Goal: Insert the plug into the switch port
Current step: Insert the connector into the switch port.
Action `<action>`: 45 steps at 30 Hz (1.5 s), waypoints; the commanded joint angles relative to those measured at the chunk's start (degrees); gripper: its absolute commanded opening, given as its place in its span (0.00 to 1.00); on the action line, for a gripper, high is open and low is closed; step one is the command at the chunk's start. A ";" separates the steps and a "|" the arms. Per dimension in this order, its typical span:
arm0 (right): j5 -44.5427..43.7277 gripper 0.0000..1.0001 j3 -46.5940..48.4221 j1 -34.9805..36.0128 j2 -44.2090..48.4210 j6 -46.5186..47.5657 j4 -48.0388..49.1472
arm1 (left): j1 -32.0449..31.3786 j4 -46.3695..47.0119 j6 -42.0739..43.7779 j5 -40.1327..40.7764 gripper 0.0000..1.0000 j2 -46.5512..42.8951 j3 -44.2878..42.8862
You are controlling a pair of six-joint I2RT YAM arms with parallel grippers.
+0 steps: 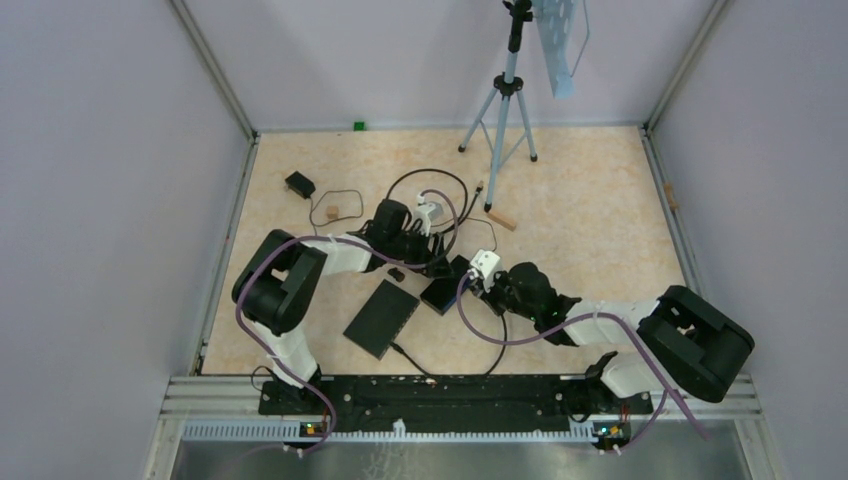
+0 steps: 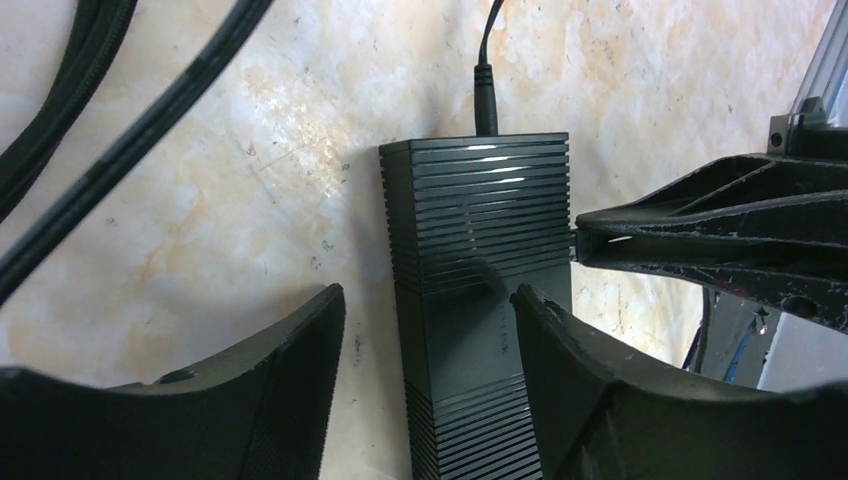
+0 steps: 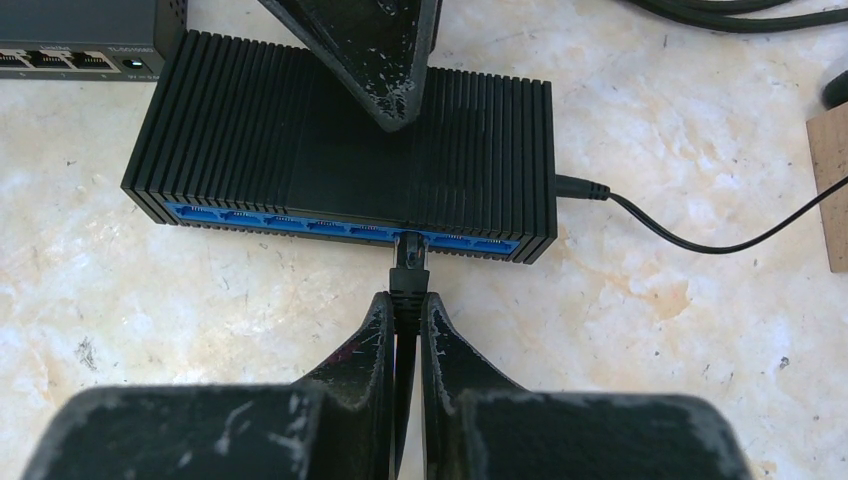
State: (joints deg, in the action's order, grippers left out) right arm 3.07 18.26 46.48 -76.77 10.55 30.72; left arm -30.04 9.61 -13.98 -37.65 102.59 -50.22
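Observation:
The switch [image 3: 340,140] is a black ribbed box with a row of blue ports along its near face; it also shows in the top view [image 1: 447,288]. My right gripper [image 3: 405,305] is shut on the black plug [image 3: 410,262], whose tip sits in the mouth of a port right of the row's middle; how deep it sits I cannot tell. My left gripper [image 2: 428,292] stands open over the switch [image 2: 480,230]. One of its fingers [image 3: 370,60] hangs over the ribbed top, the other stands off the side with a gap.
A power cable [image 3: 680,235] leaves the switch's right end. A second, flat black switch [image 1: 381,317] lies to the left. Coiled black cables [image 1: 430,190], a wooden block [image 3: 828,185], a small black adapter [image 1: 299,184] and a tripod [image 1: 505,110] stand farther back.

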 commanded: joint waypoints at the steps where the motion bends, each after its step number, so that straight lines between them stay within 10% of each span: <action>1: 0.49 0.00 1.23 0.72 0.37 -0.53 3.07 | -0.24 -0.98 0.09 -1.65 0.64 -0.89 1.04; 15: 4.85 0.00 6.67 0.72 -6.86 2.40 13.61 | -12.10 5.55 -2.87 -4.31 0.45 2.13 4.63; 24: 7.67 0.01 7.35 0.71 -6.44 9.21 7.21 | -6.40 -4.70 2.59 1.05 0.56 0.91 -2.34; 34: -3.39 0.51 3.06 0.72 2.14 -0.95 0.95 | 0.44 -13.18 4.14 4.63 0.72 -2.50 -10.82; 45: -27.93 0.54 8.29 -0.18 18.71 -20.21 -18.13 | 0.48 -22.03 9.30 16.41 0.76 -13.45 -15.67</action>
State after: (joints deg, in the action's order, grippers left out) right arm -12.51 22.24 46.68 -64.03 0.38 20.10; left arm -29.52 -9.23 -8.16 -28.21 93.41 -61.45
